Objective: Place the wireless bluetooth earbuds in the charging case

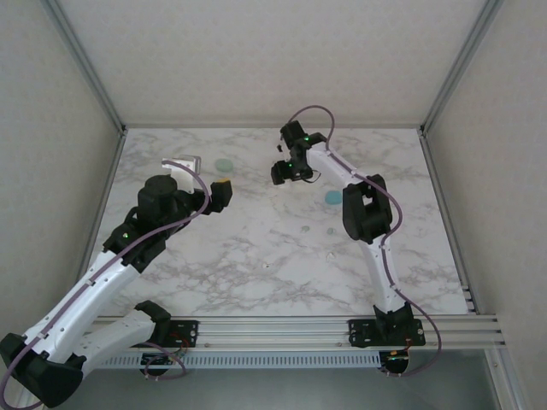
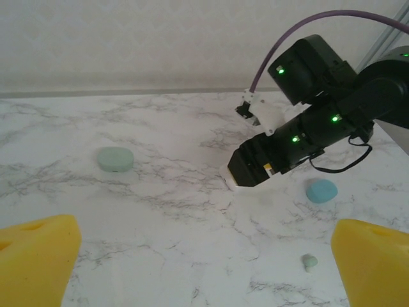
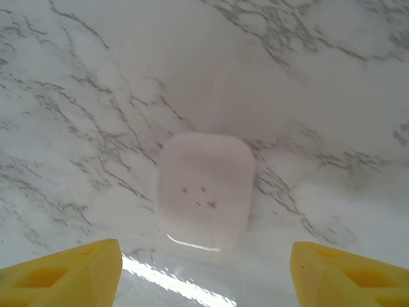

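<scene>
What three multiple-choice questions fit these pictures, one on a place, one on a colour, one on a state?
1. What lies on the table below the right claw? A) a white case B) a black box C) a metal spoon
2. What colour is the case at the left of the left wrist view? A) red B) mint green C) black
3. How is the left claw? A) open, holding nothing B) shut tight C) clamped on a spoon
Answers: 1 A, the white case lies just ahead of its fingers. 2 B, the mint green case is pale green. 3 A, its yellow fingers stand wide apart.
</scene>
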Controlling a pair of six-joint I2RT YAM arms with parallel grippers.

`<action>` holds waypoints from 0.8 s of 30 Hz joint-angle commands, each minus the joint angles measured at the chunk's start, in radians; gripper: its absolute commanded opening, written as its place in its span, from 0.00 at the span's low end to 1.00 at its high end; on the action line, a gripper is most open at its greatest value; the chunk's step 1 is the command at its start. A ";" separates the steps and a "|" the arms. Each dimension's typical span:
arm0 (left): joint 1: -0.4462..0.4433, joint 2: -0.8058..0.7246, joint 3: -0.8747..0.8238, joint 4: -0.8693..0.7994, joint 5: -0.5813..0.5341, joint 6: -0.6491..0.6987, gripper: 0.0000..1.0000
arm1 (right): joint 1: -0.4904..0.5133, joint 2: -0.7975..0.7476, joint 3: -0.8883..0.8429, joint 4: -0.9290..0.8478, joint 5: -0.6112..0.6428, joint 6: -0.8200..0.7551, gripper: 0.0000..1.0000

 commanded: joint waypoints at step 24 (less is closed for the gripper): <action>0.021 -0.010 0.022 -0.027 -0.008 -0.038 1.00 | 0.036 0.154 0.132 -0.091 0.125 0.009 0.52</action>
